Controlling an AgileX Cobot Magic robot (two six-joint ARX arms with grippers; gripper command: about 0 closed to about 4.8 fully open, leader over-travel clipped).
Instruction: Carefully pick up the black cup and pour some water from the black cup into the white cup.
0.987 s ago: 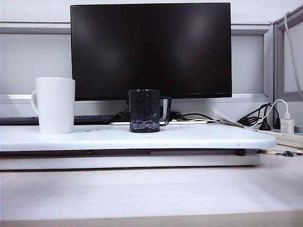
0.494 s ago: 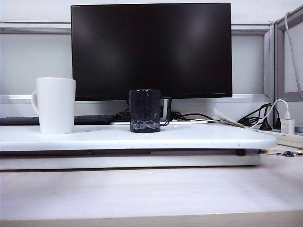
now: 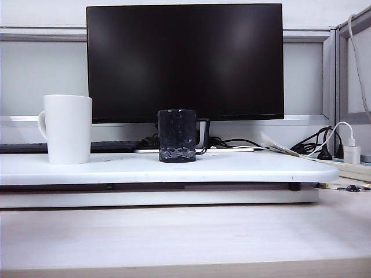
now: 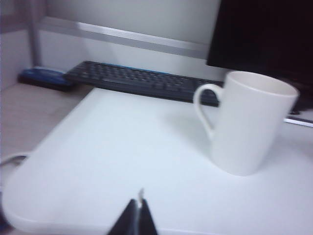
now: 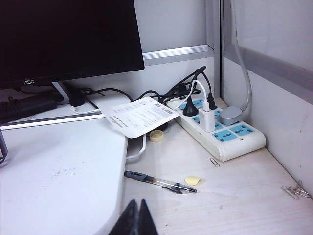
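Left fingers (image 4: 137,218), right fingers (image 5: 137,218) newly closed.

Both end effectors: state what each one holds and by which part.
Nothing is held. The left end effector and right end effector are shut on nothing; the black cup stands untouched.

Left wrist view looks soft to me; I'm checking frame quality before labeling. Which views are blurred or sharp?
Left wrist view: blurred throughout, white cup and keyboard edges smeared, shut left hand dark. Right wrist view: sharp, pen and power strip crisp, right hand shut. Exterior view: evenly lit, black cup clear.
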